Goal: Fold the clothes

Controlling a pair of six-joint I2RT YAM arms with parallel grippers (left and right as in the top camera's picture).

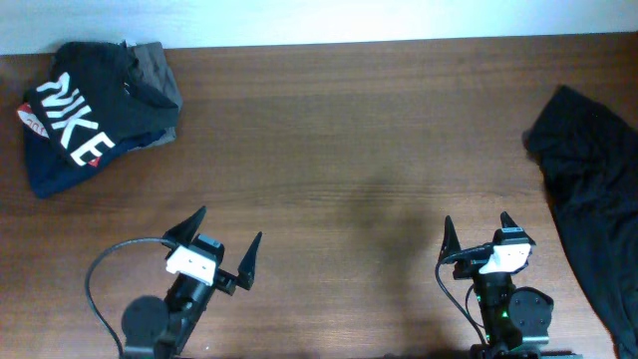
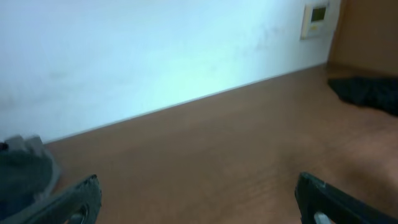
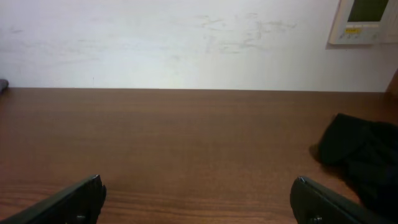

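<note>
The wooden table fills the overhead view, and its centre carries nothing between the arms and the far edge. A pale wall runs along that far edge. Of the clothes, the largest piece is a loose black garment, crumpled at the table's right edge and running out of frame, well apart from the right gripper and to its outer side. The remaining clothes sit as a pile in the far left corner: a black NIKE T-shirt on top, lettering upward, with a grey garment showing behind it and a red edge at its left. The left gripper stands at the near edge, fingers spread wide, holding nothing; the right gripper is likewise spread and empty. A cable loops beside the left arm. A small wall panel is mounted at upper right.
</note>
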